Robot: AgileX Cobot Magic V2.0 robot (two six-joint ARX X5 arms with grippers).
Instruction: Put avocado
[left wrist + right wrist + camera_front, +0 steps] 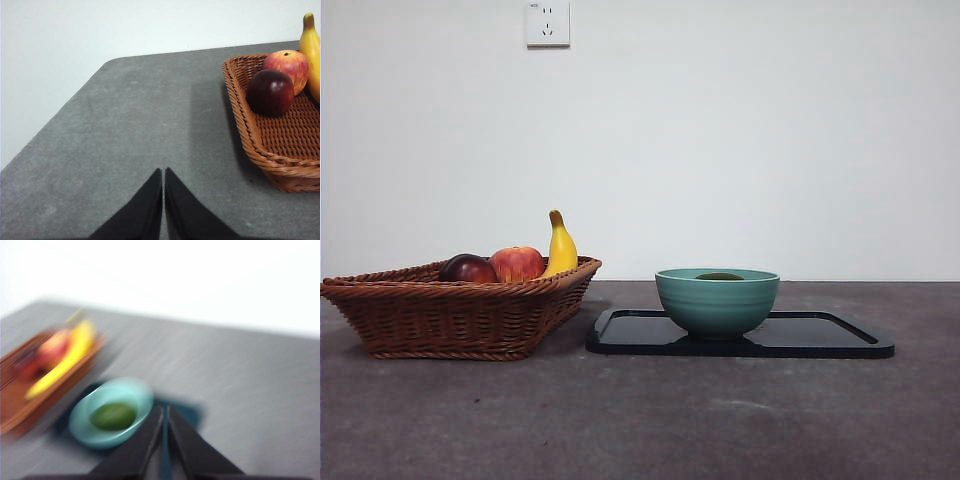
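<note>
Green and dull, the avocado (pixel 113 416) already lies inside the teal bowl (pixel 717 300) on the black tray (pixel 820 335), so the placing looks done. Both pincers, left (pixel 163 172) and right (pixel 165 411), are pressed together, empty, clear of the bowl.

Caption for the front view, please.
Avocado sits in teal bowl on black tray, beside wicker fruit basket.

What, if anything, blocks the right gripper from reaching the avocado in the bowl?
Nothing visible does. The avocado lies uncovered in the teal bowl on the black tray. The right gripper, jaws shut, is above and beside the bowl, empty.
</note>
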